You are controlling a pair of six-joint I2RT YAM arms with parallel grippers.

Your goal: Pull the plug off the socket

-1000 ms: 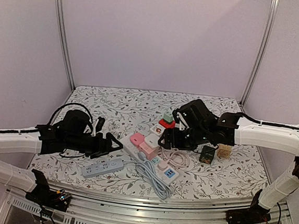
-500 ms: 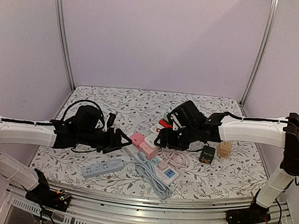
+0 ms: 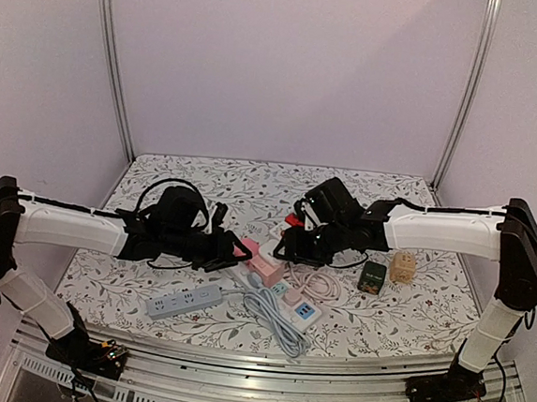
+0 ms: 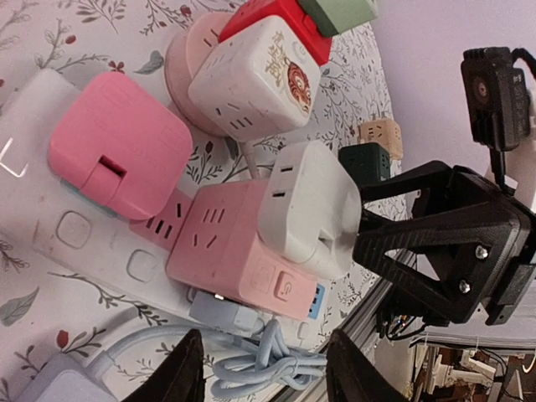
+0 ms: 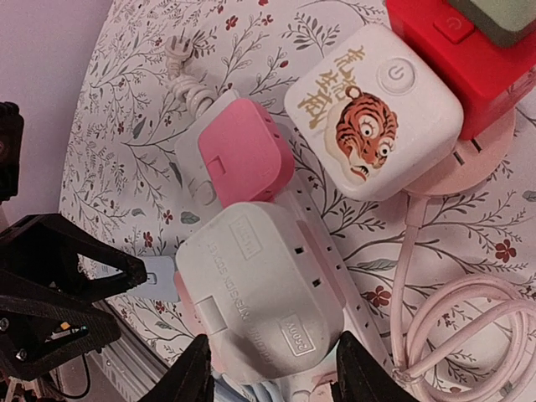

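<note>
A white power strip (image 4: 59,230) carries a flat pink plug (image 4: 121,155) and a pink cube socket (image 4: 226,243). A white adapter plug (image 5: 268,301) sits plugged on top of the pink cube. My right gripper (image 5: 279,375) is over this adapter, one finger on each side of its near end. Its jaws stand apart, and I cannot see them touching the adapter. My left gripper (image 4: 264,373) is open at the strip's cable end, with only the pale blue cable between its fingers (image 4: 186,373). In the top view both grippers meet at the pink cube (image 3: 264,268).
A white tiger-print cube (image 5: 373,121) and a red cube (image 5: 461,50) stand on a round pink base behind the strip. A coiled pink cable (image 3: 322,283), a dark green cube (image 3: 372,276), a wooden cube (image 3: 402,266), a second white strip (image 3: 185,300) and a cable bundle (image 3: 272,319) lie nearby.
Both arms have moved inward to the pink cube, the left from the left and the right down over the white adapter. Both pairs of jaws have narrowed.
</note>
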